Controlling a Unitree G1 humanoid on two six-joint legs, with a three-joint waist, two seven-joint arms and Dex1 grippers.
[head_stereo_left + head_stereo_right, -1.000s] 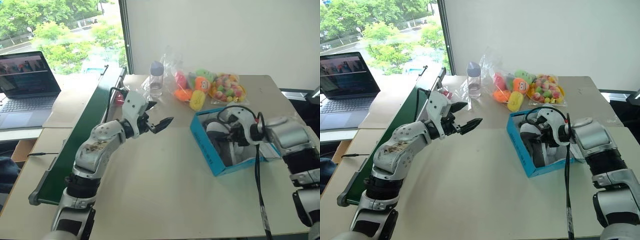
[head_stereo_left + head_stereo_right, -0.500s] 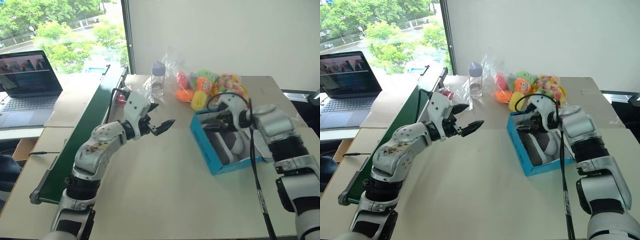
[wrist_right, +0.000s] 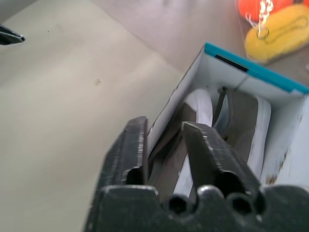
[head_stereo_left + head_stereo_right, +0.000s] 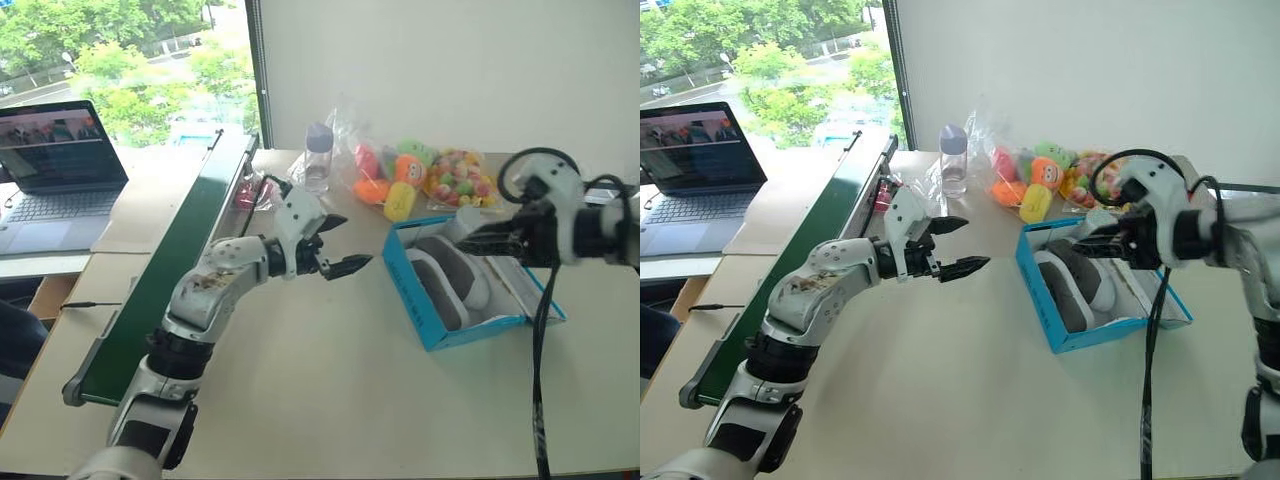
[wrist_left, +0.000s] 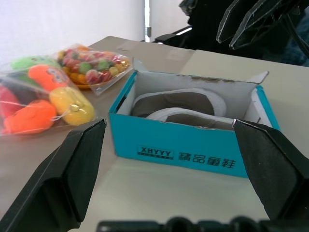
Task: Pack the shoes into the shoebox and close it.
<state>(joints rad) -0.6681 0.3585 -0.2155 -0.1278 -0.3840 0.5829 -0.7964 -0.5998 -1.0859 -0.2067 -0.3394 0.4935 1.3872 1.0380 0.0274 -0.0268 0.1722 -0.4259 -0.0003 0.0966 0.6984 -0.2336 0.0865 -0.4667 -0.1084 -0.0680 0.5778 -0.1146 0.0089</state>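
Note:
The blue shoebox [image 4: 408, 288] stands open on the table's right half, its lid [image 4: 528, 290] folded out flat on the far side from my left arm. Both grey shoes [image 4: 447, 277] with white soles lie side by side inside it. My right gripper [image 4: 468, 240] hovers above the box's far side, pointing across it. In the right wrist view its fingers [image 3: 207, 145] are partly open with nothing between them, over the shoes [image 3: 241, 121]. My left gripper [image 4: 355, 241] is open above the table, left of the box, facing its blue wall [image 5: 188, 152].
Bags of plush toys [image 4: 395, 175] and small coloured balls [image 4: 460, 178] lie just behind the box, with a plastic bottle [image 4: 317, 155] beside them. A long dark-green conveyor belt [image 4: 175, 265] runs along the table's left edge. A laptop [image 4: 60, 160] sits beyond it.
My right gripper has lifted out of the box, leaving the shoes inside. My left gripper has shifted right, closer to the box.

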